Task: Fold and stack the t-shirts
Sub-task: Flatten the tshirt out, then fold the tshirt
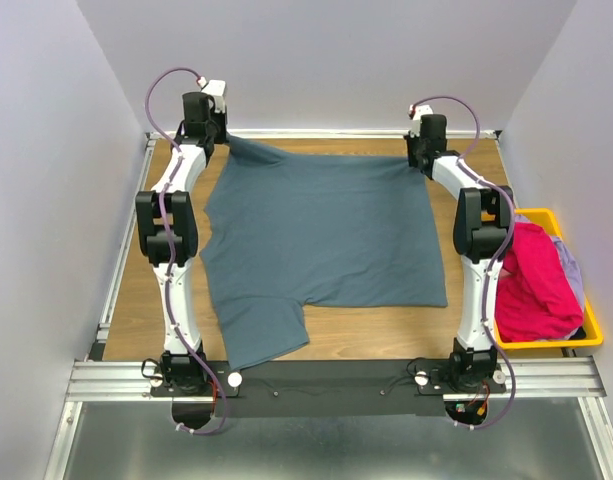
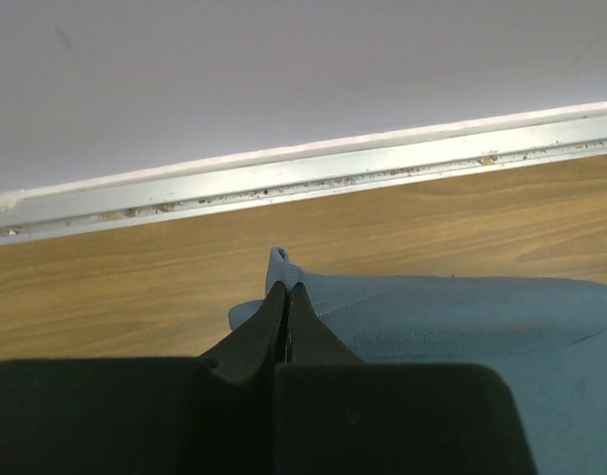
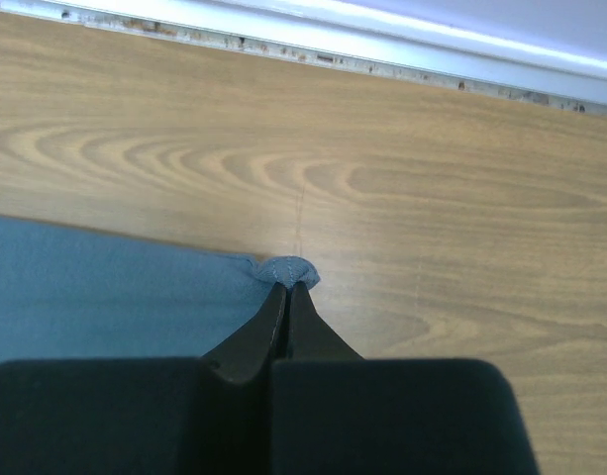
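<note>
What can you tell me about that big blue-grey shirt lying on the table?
The slate blue-grey t-shirt is plain soft cloth, spread almost flat on the wooden table and covering much of it. A flap, seemingly a sleeve, reaches toward the near edge. The shut jaws of the left arm and right arm each pinch one far corner.

Table (image 1: 386,330): bore one t-shirt (image 1: 321,235), spread flat across its middle, with one part reaching toward the near left.
Left gripper (image 2: 286,292): sat at the t-shirt's far-left corner, pinched onto the cloth, just before the far rail (image 1: 326,132).
Right gripper (image 3: 287,289): sat at the far-right corner, likewise pinched onto the cloth.
Bin (image 1: 546,342): stood at the table's right edge, right of the right arm, apart from the t-shirt.
Heap of shirts (image 1: 534,280): lay in the bin, piled above its rim.
</note>
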Robot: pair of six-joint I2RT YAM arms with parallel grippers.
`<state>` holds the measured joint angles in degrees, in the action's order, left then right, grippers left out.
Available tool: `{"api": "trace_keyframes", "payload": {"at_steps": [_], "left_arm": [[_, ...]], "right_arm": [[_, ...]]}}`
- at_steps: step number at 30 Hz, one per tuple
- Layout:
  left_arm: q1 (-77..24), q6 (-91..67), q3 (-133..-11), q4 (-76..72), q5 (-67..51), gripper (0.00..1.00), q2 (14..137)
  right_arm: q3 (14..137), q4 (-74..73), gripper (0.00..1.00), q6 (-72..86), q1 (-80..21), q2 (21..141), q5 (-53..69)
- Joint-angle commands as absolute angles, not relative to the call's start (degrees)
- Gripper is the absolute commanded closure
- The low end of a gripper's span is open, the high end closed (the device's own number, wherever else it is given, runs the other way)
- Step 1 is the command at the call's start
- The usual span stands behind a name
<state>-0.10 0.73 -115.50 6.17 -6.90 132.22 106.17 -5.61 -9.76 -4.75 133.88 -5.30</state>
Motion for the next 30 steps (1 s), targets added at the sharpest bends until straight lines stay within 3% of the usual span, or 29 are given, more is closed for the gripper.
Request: {"api": "trace_keyframes", "payload": {"at_steps": [1, 14, 30], "left_arm": [[0.18, 0.26, -112.33, 7.82, -4.57, 1.0, 124.55], [0.18, -5.36, -104.42, 16.52, -2.28, 1.0, 114.0], [0.18, -17.4, -84.92, 19.69, -2.55, 1.0, 96.69]], "right_arm": [[103.36, -4.48, 0.99, -9.93, -4.31, 128.85, -4.48], [93.53, -4.66, 0.99, -6.86, -4.31, 119.63, -5.71], [81.92, -4.92, 0.99, -4.49, -4.31, 110.66, -8.08]]}}
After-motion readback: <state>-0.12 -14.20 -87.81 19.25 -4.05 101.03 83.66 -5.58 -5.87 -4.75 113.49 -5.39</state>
